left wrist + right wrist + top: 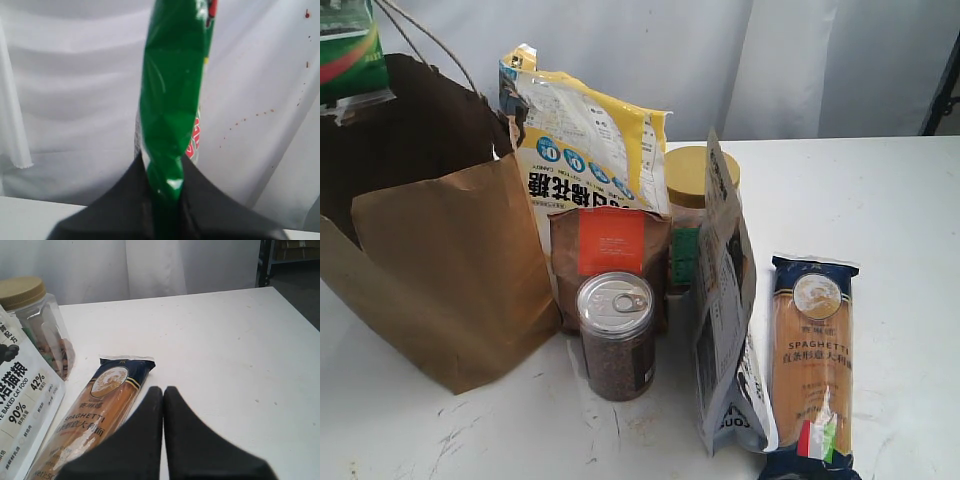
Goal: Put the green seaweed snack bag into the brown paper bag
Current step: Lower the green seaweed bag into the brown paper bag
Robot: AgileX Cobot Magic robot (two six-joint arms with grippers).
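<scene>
The green seaweed snack bag (348, 52) hangs in the air at the top left of the exterior view, over the open mouth of the brown paper bag (440, 270). Seen from the left wrist, the green seaweed snack bag (172, 95) is pinched edge-on between the black fingers of my left gripper (162, 172), which is shut on it. The left gripper itself is out of the exterior view. My right gripper (163, 390) is shut with nothing in it, hovering over the white table beside the spaghetti packet (102, 410).
To the right of the paper bag stand a yellow-and-white candy bag (585, 150), a small dark-brown pouch (610, 255), a tin can (616, 335), a yellow-lidded jar (692, 190) and a white-grey upright pouch (725, 300). The spaghetti packet (812, 360) lies flat at right.
</scene>
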